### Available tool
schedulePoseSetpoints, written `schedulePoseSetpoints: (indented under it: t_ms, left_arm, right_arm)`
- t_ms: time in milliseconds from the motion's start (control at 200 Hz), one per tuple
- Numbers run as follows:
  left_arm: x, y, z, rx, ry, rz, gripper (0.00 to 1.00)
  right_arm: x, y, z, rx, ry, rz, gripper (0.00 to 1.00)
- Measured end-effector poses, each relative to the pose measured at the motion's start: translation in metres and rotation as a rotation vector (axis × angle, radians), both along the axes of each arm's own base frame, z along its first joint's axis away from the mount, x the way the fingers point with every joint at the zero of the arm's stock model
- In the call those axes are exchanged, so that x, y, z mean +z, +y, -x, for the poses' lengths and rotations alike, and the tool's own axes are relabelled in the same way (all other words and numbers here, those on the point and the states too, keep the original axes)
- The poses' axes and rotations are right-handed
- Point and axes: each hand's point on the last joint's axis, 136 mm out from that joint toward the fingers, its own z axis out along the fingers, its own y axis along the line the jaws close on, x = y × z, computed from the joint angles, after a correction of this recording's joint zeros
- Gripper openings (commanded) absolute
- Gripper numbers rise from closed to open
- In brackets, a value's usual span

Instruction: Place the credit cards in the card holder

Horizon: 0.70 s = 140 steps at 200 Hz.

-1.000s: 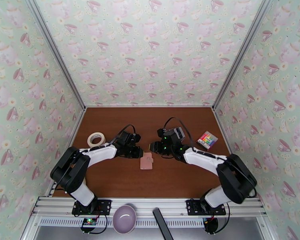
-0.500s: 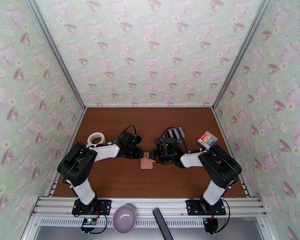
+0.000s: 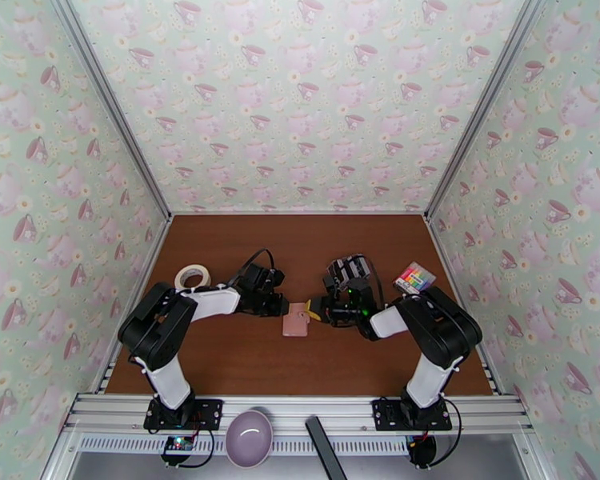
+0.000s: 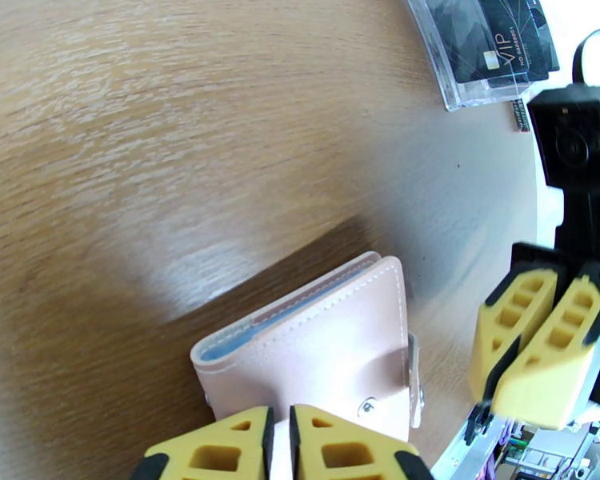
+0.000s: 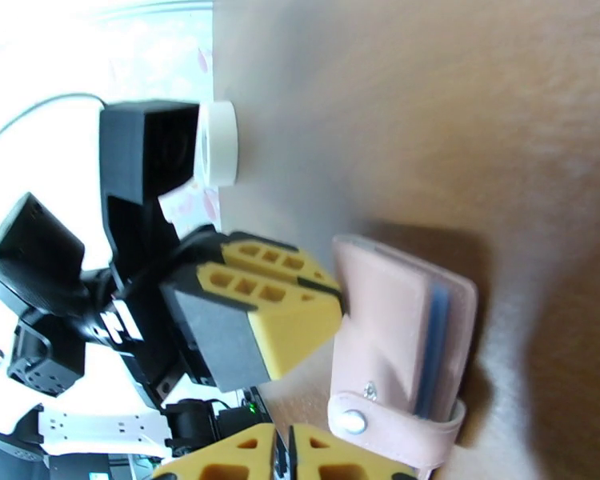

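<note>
The left gripper point(image 4: 280, 432), closed, needed to pin the holder point(image 4: 316, 346) while the right gripper point(image 5: 282, 451), closed too, was beside its tab point(image 5: 396, 440).

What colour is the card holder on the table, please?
The card holder is pale pink with bluish inner pockets, best seen in the left wrist view.

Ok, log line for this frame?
card holder: folded, flat on table | credit cards: in clear case, not inserted | left gripper: jaws shut at holder edge | right gripper: jaws shut beside holder tab
</note>
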Motion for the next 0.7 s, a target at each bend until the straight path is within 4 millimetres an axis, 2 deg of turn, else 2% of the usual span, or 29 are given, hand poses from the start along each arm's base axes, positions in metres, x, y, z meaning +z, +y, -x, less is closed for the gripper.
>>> schedulePoseSetpoints:
  t_ms: [155,406,701]
  left_arm:
    - [0.001,0.001,0.0,-0.006,0.002,-0.013,0.16]
    - [0.001,0.0,-0.001,-0.021,0.0,-0.04,0.16]
    - [0.002,-0.003,0.001,-0.04,-0.008,-0.076,0.16]
  right_arm:
    - [-0.005,0.001,0.002,0.016,0.022,0.006,0.11]
    - [-0.026,0.0,0.008,0.035,0.076,0.041,0.09]
    - [-0.032,0.0,0.008,0.042,0.092,0.046,0.09]
